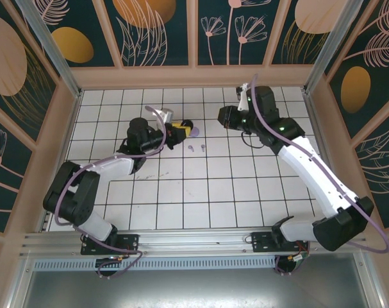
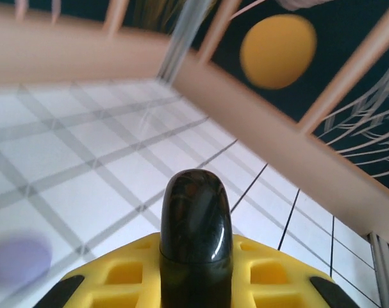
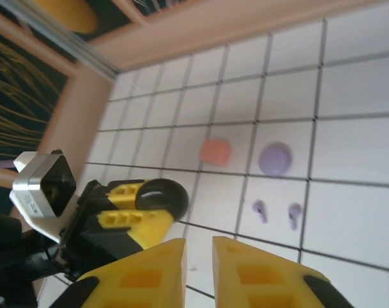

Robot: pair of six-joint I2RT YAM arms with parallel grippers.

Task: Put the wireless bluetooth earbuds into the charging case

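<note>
Jaws of my left gripper [image 1: 175, 133] pinch the black case [image 2: 195, 218]. My right gripper [image 3: 199, 247] is slightly parted and empty, high over the table, away from the two lavender earbuds [image 3: 259, 210] lying by the lavender case [image 3: 275, 158].

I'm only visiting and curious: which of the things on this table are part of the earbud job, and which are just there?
Part of the job: glossy black rounded charging case, gripped by the left tool; round lavender case; squarish salmon-orange case; two tiny lavender stemmed earbuds.
Just there: white tiled table; dark flower-patterned wall panels.
</note>
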